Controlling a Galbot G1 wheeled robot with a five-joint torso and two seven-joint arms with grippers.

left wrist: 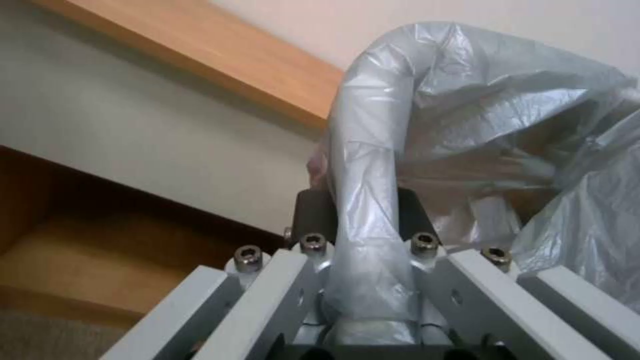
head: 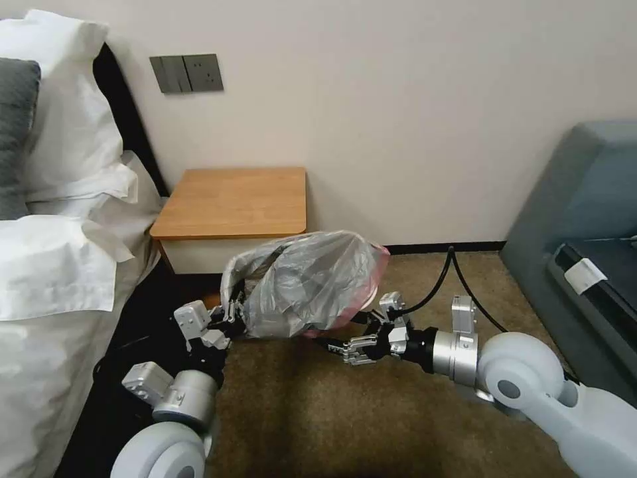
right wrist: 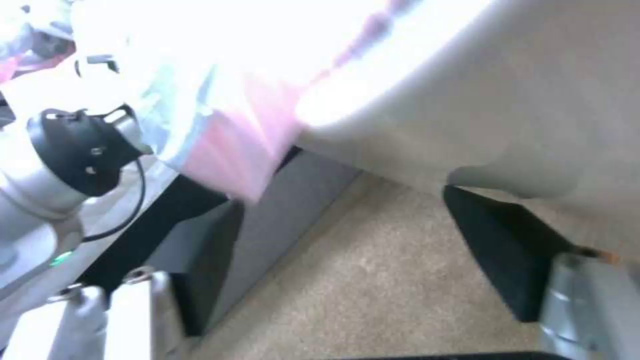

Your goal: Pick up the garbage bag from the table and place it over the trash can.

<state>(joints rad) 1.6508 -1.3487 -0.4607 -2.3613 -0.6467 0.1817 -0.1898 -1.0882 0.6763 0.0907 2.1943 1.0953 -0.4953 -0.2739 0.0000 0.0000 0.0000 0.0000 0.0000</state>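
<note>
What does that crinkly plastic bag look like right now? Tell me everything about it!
The thin, crinkly, see-through grey plastic garbage bag has a pinkish rim showing on its right side. It is puffed up and wrinkled, held low in front of the small wooden nightstand, above the brown carpet. The left end effector is shut on a fold of it over the bin's rim. The right end effector is open, at its pink edge beside a pale beige bin wall.

Brown carpet (head: 371, 425) runs under everything. The table (head: 232, 199) stands on it by the wall, wooden top bare, and the grey sofa (head: 584, 219) sits on it at right.
</note>
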